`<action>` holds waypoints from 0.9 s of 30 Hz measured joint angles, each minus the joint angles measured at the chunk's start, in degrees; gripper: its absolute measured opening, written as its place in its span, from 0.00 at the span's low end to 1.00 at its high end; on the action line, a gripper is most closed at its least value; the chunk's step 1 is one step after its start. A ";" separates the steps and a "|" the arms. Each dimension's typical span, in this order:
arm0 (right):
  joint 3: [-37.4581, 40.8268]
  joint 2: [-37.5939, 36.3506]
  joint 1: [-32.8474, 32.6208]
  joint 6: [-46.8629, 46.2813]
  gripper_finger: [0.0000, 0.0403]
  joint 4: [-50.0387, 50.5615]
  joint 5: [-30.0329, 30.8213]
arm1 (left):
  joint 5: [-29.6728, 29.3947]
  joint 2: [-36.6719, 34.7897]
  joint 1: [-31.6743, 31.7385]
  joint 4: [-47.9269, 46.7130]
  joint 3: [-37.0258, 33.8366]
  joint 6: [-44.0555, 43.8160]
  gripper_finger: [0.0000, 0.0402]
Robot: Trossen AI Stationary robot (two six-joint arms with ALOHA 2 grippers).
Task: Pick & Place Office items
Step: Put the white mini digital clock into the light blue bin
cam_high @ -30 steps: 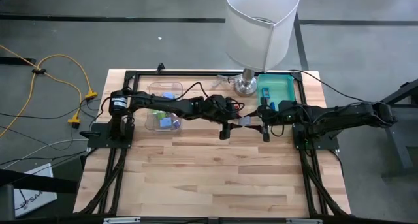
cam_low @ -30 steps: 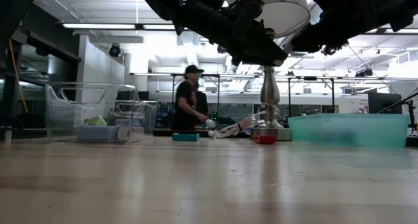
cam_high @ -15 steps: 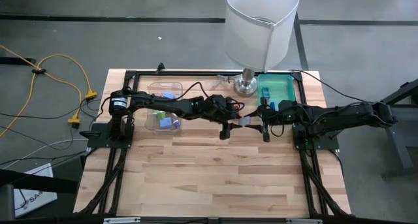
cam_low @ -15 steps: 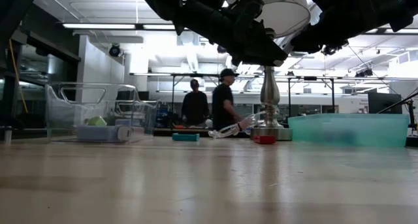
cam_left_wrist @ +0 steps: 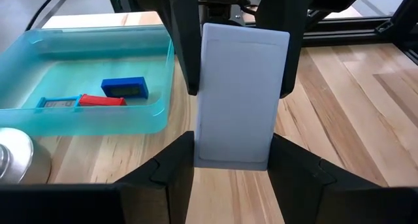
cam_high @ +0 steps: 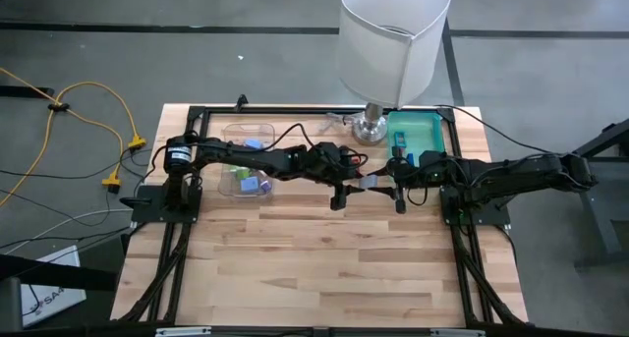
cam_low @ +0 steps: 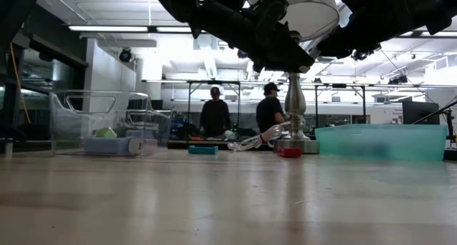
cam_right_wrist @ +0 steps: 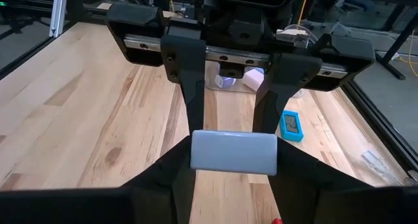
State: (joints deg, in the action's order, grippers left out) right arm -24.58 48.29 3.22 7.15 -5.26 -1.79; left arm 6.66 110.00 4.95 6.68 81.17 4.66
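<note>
A flat pale blue block (cam_left_wrist: pixel 236 100) hangs over the table's middle between my two grippers, which meet tip to tip. My left gripper (cam_left_wrist: pixel 232 175) is shut on its near end, and my right gripper (cam_right_wrist: pixel 233 178) comes from the opposite side with its fingers on the other end. In the high view the block (cam_high: pixel 373 184) bridges the two. More office items lie in a teal tray (cam_left_wrist: pixel 163 74): a dark blue piece (cam_left_wrist: pixel 124 87) and a red one (cam_left_wrist: pixel 101 101). A light blue piece (cam_right_wrist: pixel 290 125) lies on the wood. My left gripper pinches the block's two long edges (cam_left_wrist: pixel 199 152) between its two fingers at one end. The fingers come nearly level from the table's left and lie along the block. The block is lifted clear of the table, flat face up. My right gripper has its two fingers against the block's side edges (cam_right_wrist: pixel 196 152) at the opposite end. It comes nearly level from the table's right, along the block. The block sits level between the fingers, clear of the table.
A big white-shaded lamp (cam_high: pixel 393 42) stands at the far edge beside the teal tray (cam_high: pixel 418 136). A clear bin (cam_high: pixel 246 165) with small pieces sits at the far left. The near half of the wooden table (cam_high: pixel 324 268) is bare. People stand in the room behind.
Both arms have kept still with the block between them. Behind the table a person has walked toward the right.
</note>
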 joint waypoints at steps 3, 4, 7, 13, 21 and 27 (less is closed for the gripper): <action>0.00 0.00 0.00 0.01 0.37 0.01 0.01 | -0.02 0.00 0.00 0.01 0.00 -0.77 0.42; 0.00 0.00 0.00 -0.01 0.37 0.02 0.00 | -0.02 0.02 0.00 0.01 0.00 -1.16 0.42; 0.00 0.00 0.00 -0.01 0.37 0.02 -0.01 | -0.02 0.02 0.00 0.00 0.00 -1.41 0.43; 0.00 0.00 -0.02 0.01 0.37 0.07 -0.12 | -0.15 0.02 -0.32 0.12 0.00 -0.13 0.45; 0.00 0.00 -0.02 0.00 0.37 0.26 -0.28 | -0.17 0.02 -0.54 0.15 0.00 1.34 0.60; 0.00 0.00 -0.02 -1.94 0.37 0.75 -0.23 | -0.05 0.02 -0.67 0.11 0.00 1.34 0.64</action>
State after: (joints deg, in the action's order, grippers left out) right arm -24.58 48.29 3.20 5.21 -4.51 -2.02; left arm 6.60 110.02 4.28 6.79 81.17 6.00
